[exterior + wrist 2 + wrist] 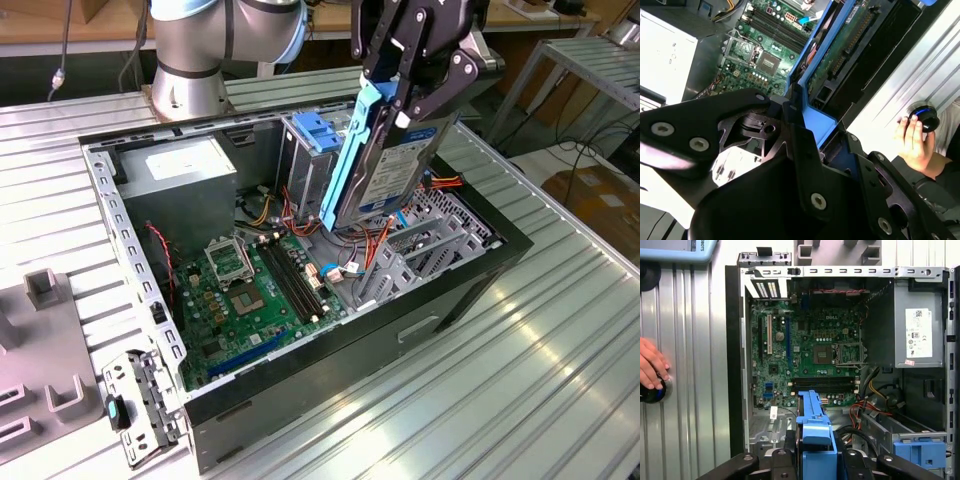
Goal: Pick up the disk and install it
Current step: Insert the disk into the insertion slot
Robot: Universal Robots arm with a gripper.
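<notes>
Evidently the gripper (420, 100) was clamped on the disk (395, 175), hung steeply tilted over the grey drive cage (430, 248) of the open case (300, 378), so seating it well would likely mean squaring its blue rails (350, 150) to that cage.

The gripper (418, 105) hides the upper end of the disk (388, 178).

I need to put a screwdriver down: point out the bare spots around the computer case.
The ribbed table is bare on the exterior view's right of the computer case. Crowded: grey fixtures on that view's left, and cables inside under the disk that the gripper holds.
</notes>
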